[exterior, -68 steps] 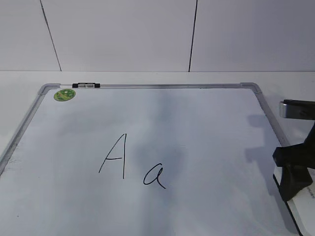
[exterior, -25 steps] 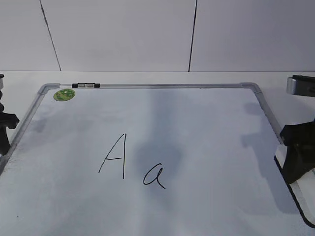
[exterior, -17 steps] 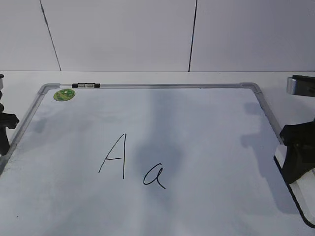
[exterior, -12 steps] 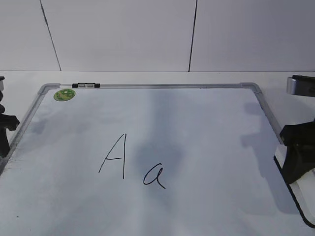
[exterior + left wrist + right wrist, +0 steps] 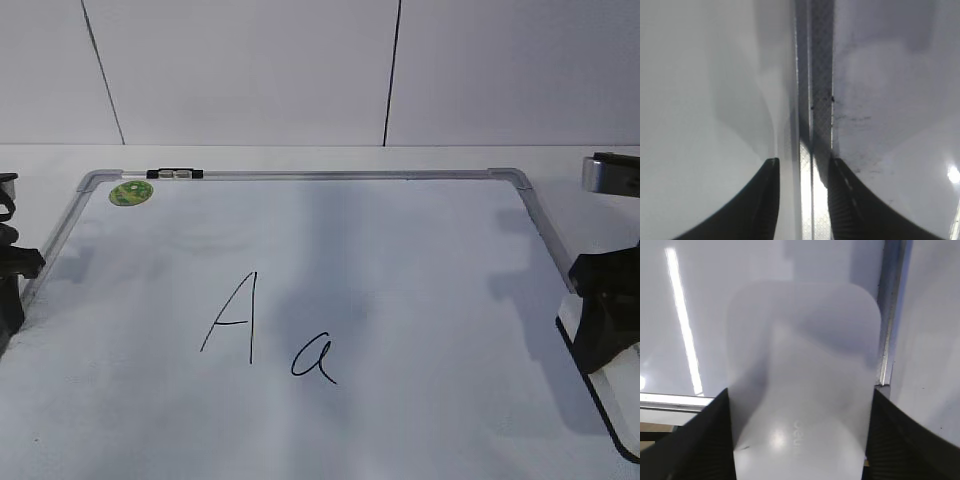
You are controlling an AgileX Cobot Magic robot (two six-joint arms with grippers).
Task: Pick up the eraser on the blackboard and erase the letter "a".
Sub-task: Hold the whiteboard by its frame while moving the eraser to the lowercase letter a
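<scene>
The blackboard (image 5: 350,175) lies flat, a white board in a silver frame. The letter "a" (image 5: 313,360) is written in thin black at its lower middle, to the right of a tall capital A (image 5: 232,318). My right gripper (image 5: 605,330) hangs over the board's right edge. The right wrist view shows the right gripper (image 5: 800,390) shut on the eraser (image 5: 800,365), a white rounded block with both fingers pressed against its sides. The eraser (image 5: 620,400) shows a black underside edge. My left gripper (image 5: 802,162) stands open astride the board's left frame (image 5: 821,100).
A round green sticker (image 5: 131,192) and a small black and silver clip (image 5: 175,173) sit at the board's top left. The board's right frame (image 5: 888,315) runs just beside the eraser. A white wall with dark seams rises behind the table.
The right gripper has lifted the eraser slightly and has since held still. The left gripper came into view at the left edge and crept rightward and down onto the frame.
</scene>
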